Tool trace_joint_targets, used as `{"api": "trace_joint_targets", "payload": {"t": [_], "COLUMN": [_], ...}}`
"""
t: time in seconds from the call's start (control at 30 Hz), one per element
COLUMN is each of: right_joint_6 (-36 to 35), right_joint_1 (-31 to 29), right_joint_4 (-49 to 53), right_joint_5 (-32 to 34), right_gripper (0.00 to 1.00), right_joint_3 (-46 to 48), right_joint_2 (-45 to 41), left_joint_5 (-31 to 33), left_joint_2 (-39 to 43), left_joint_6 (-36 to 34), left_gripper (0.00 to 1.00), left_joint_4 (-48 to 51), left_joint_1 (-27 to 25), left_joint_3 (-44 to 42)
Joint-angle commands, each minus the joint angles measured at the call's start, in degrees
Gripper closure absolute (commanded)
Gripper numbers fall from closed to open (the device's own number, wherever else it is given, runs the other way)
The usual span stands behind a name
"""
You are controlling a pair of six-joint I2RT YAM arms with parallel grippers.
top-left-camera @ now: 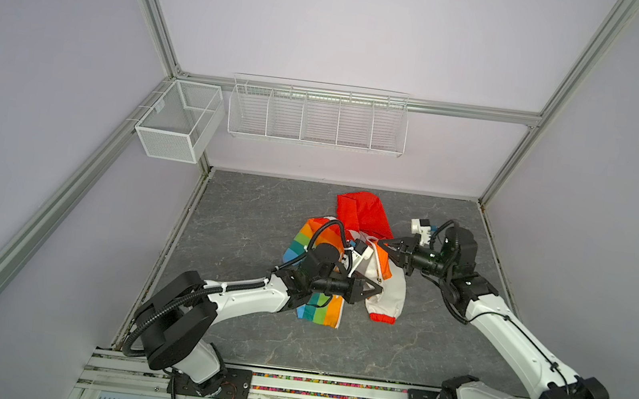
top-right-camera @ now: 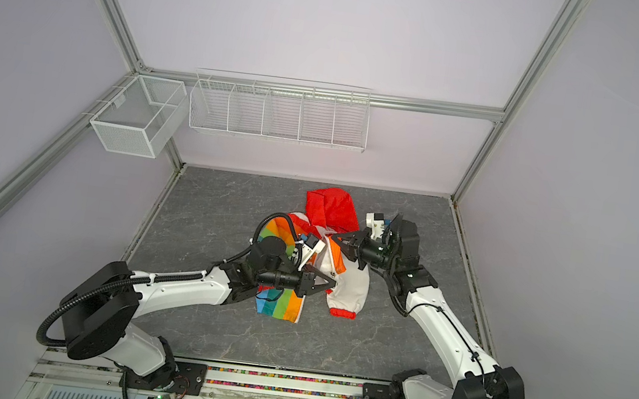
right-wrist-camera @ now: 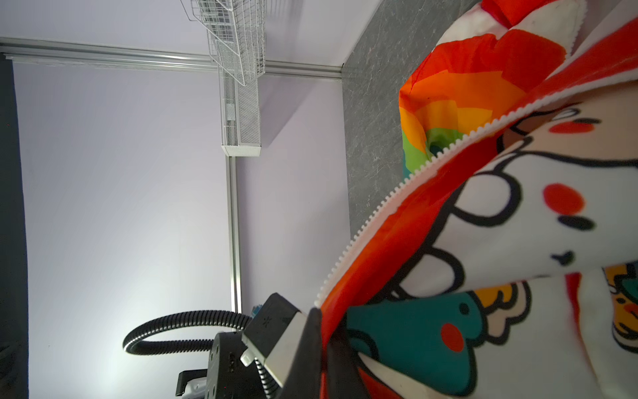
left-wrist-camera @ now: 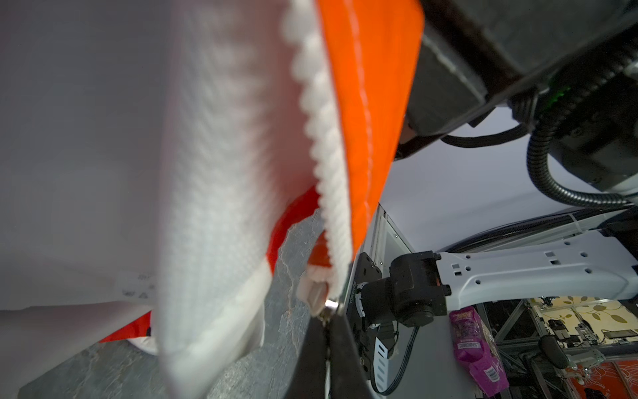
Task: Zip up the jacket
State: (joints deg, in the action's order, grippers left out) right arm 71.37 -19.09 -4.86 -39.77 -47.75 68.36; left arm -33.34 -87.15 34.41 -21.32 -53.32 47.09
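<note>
The left hand point(left-wrist-camera: 326, 319) has its fingers pressed together, clamped on the lower end of the white toothed zipper point(left-wrist-camera: 328, 165). A small metal part shows right at the fingertips. The right hand point(right-wrist-camera: 321, 331) is likewise closed, clamped on the red-orange front edge just beside the zipper teeth. In both top views this zipper edge spans between the two hands, raised off the surface. The small thin hooded jacket point(top-left-camera: 392, 289) lies bunched near the middle of the grey marble-patterned tabletop point(top-left-camera: 265, 218). Its rainbow-striped half point(top-left-camera: 320, 311) lies under the left arm. Its white half, printed with cartoon animals, lies on the right arm's side and ends in a red cuff point(top-left-camera: 382, 318). The red hood point(top-left-camera: 362, 212) lies toward the back wall.
</note>
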Motion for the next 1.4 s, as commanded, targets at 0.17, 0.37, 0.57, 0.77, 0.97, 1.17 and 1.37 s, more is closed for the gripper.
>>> {"api": "trace_joint_targets", "payload": {"t": [0.17, 0.37, 0.57, 0.77, 0.97, 1.17, 1.37], "right_joint_6": [-11.03, -15.01, -16.47, -19.59, -24.15, -27.74, -29.25], "right_joint_1": [0.30, 1.47, 3.92, 5.34, 7.05, 9.16, 9.25], "right_joint_4": [10.06, 15.26, 16.03, 18.86, 23.46, 28.21, 32.61], "right_joint_5": [-2.50, 1.30, 3.29, 8.05, 14.54, 23.71, 34.28], "right_gripper": [0.94, 0.94, 0.94, 0.94, 0.94, 0.94, 0.94], "right_joint_3": [1.42, 0.91, -0.15, 0.02, 0.55, -1.47, -6.41], "right_joint_2": [-2.20, -4.30, -1.59, 2.04, 6.04, 7.91, 5.74], "left_joint_5": [-2.39, -4.65, -4.68, -3.23, -2.97, -0.88, -1.49], "left_joint_2": [1.93, 0.77, -1.81, -8.73, -16.04, -21.38, -25.58], "left_joint_6": [-3.38, -3.46, -2.66, 0.93, 2.59, 4.55, 6.32], "left_gripper": [1.00, 1.00, 1.00, 1.00, 1.00, 1.00, 1.00], "left_joint_4": [10.08, 12.42, 12.81, 6.45, 2.62, -0.21, -1.93], "left_joint_1": [-0.33, -0.41, -1.37, -2.56, -3.16, -3.90, -4.46], "left_joint_3": [4.48, 5.51, 6.50, 7.38, 9.44, 12.47, 18.86]}}
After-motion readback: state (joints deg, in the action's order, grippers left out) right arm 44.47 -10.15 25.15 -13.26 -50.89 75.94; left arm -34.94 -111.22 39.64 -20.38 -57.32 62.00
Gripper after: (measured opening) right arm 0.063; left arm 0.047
